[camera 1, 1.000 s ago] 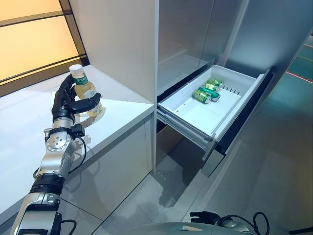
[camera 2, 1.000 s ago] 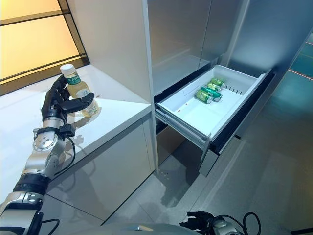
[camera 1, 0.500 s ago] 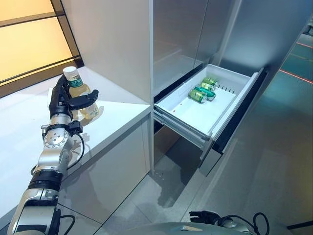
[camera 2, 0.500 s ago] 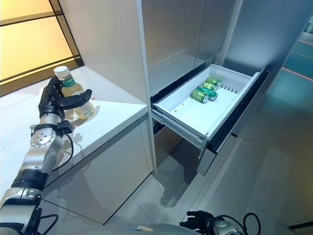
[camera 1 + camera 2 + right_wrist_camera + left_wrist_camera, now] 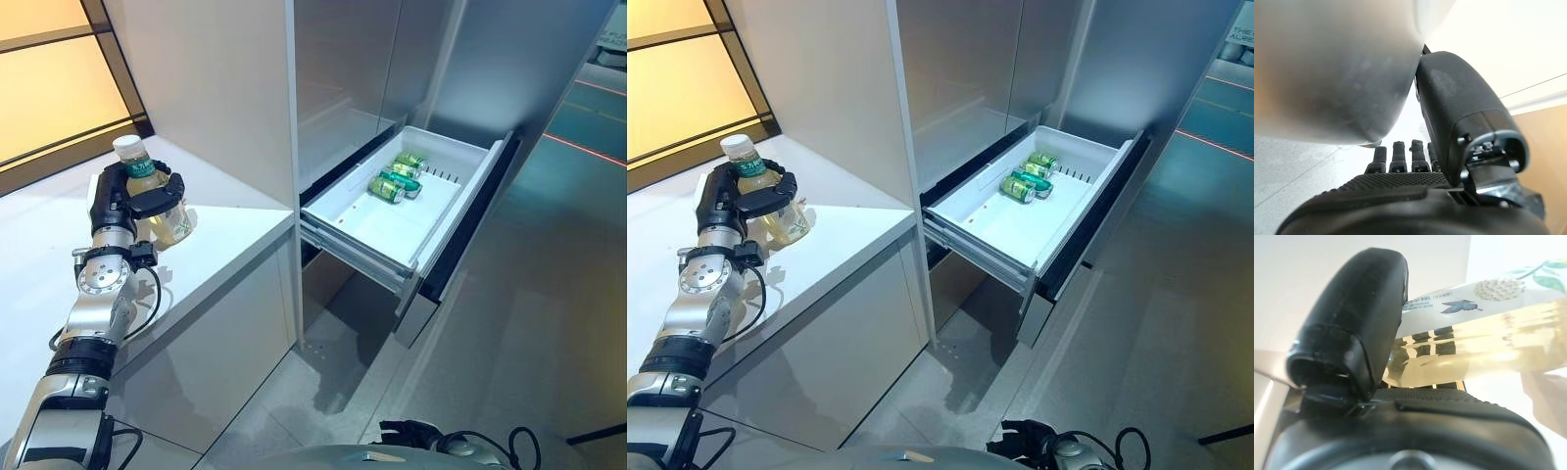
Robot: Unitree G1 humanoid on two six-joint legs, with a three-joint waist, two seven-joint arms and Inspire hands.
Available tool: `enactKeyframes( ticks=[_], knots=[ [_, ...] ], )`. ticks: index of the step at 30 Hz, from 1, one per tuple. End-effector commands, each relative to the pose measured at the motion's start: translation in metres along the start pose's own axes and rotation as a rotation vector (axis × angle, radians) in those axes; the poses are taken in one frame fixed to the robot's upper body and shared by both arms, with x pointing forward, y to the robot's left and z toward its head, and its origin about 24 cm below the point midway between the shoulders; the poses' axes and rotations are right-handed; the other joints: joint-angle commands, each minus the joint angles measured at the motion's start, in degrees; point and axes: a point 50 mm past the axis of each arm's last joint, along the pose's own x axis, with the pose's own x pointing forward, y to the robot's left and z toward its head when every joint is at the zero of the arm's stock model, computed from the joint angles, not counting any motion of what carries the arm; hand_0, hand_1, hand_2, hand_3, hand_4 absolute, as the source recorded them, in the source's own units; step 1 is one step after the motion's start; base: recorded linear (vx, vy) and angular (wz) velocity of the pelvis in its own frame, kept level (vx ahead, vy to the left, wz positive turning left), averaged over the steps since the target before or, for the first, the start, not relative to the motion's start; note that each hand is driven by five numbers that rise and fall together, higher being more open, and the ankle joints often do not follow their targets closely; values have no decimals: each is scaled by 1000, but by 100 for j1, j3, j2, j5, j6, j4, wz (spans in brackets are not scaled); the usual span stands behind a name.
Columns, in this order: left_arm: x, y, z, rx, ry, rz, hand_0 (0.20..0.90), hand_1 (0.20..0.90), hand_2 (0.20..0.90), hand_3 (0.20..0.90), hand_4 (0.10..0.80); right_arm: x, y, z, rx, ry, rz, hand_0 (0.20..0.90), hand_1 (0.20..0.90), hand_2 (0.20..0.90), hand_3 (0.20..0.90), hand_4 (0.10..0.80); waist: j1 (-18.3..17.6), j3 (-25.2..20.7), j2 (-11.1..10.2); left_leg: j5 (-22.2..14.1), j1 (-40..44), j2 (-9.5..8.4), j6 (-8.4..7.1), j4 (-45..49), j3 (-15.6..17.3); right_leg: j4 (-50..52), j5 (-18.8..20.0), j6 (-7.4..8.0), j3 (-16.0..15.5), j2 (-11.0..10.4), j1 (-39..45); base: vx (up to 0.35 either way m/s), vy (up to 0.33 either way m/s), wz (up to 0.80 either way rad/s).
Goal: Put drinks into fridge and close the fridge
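Left hand (image 5: 124, 201) curled round upright bottle (image 5: 147, 191) on counter (image 5: 225, 230), well left of open drawer (image 5: 392, 230); right hand (image 5: 1415, 196) idle, fingers straight.

You see a white counter (image 5: 225, 245) abutting a tall grey cabinet panel (image 5: 216, 88). Behind the counter, an amber-lit window (image 5: 49, 98), perhaps a screen. Below it, grey tiled floor (image 5: 509, 333).

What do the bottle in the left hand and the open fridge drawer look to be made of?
Bottle: clear plastic by the look, pale liquid showing through, printed label, white cap. Drawer: seemingly matte white moulded plastic. The left hand is curled round the bottle.
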Motion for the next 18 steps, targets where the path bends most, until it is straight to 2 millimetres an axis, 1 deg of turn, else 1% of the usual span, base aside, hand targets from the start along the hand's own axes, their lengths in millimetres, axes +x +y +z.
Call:
enactKeyframes(
  ticks=[1,3,4,6,7,8,9,10,12,14,15,18],
  knots=[
    [25,-21,95,-136,-400,-82,300,300,300,200,100,-5,-11,-17,32,20,-12,900,900,900,900,800,8,-151,201,-732,-23,-377,309,278,-228,831,-280,342,18,-115,-425,-9,-33,1],
    [15,-37,108,-286,-458,-186,300,300,300,200,100,-5,-12,3,44,-83,-10,900,900,900,900,800,21,-131,186,-714,-8,-366,301,251,-248,808,-275,323,-10,-108,-401,-7,-19,1],
    [15,-38,108,-294,-461,-194,300,300,300,200,100,-6,-12,4,43,-91,-10,900,900,900,900,800,21,-130,187,-712,-3,-365,301,248,-250,806,-275,321,-12,-108,-397,-18,-35,3],
    [2,-58,127,-454,-531,-316,300,300,300,200,100,-8,-9,36,14,-237,-6,900,900,900,900,800,25,-116,175,-690,6,-357,294,220,-286,779,-266,298,-22,-97,-380,-29,-42,2],
    [-2,-62,132,-506,-557,-355,300,300,300,200,100,-9,-7,47,-8,-290,-4,900,900,900,900,800,24,-111,176,-681,11,-355,291,211,-298,772,-262,290,-26,-96,-372,-38,-50,3],
    [-12,-75,143,-590,-602,-432,300,300,300,200,100,-14,0,73,-51,-387,0,900,900,900,900,800,21,-110,167,-668,10,-349,287,193,-307,748,-258,277,-31,-91,-362,-45,-54,3],
    [-19,-82,149,-620,-642,-485,300,300,300,200,100,-20,6,92,-93,-465,10,900,900,900,900,800,14,-108,163,-656,9,-343,283,177,-315,736,-256,267,-32,-86,-360,-39,-46,3],
    [-21,-83,150,-624,-647,-493,300,300,300,200,100,-21,7,93,-97,-474,12,900,900,900,900,800,12,-110,165,-654,12,-342,283,173,-317,735,-258,265,-34,-85,-357,-46,-46,2],
    [-34,-95,161,-661,-712,-595,300,300,300,200,100,-35,20,124,-140,-604,47,900,900,900,900,800,-9,-93,147,-637,20,-335,273,141,-318,707,-256,253,-44,-73,-345,-59,-59,0],
    [-46,-104,169,-686,-759,-696,300,300,300,200,100,-51,33,146,-156,-717,98,900,900,900,900,800,-34,-78,124,-626,27,-331,262,116,-327,665,-257,242,-43,-52,-325,-72,-70,0],
    [-50,-107,171,-694,-767,-723,300,300,300,200,100,-57,35,153,-159,-745,111,900,900,900,900,800,-37,-74,120,-620,29,-329,258,109,-330,649,-252,242,-41,-47,-316,-81,-77,-1],
    [-68,-116,175,-715,-809,-852,300,300,300,200,100,-85,44,181,-190,-910,178,900,900,900,900,800,-42,-50,100,-592,36,-312,233,83,-327,570,-226,241,-38,-19,-275,-79,-74,-1]
  ],
)
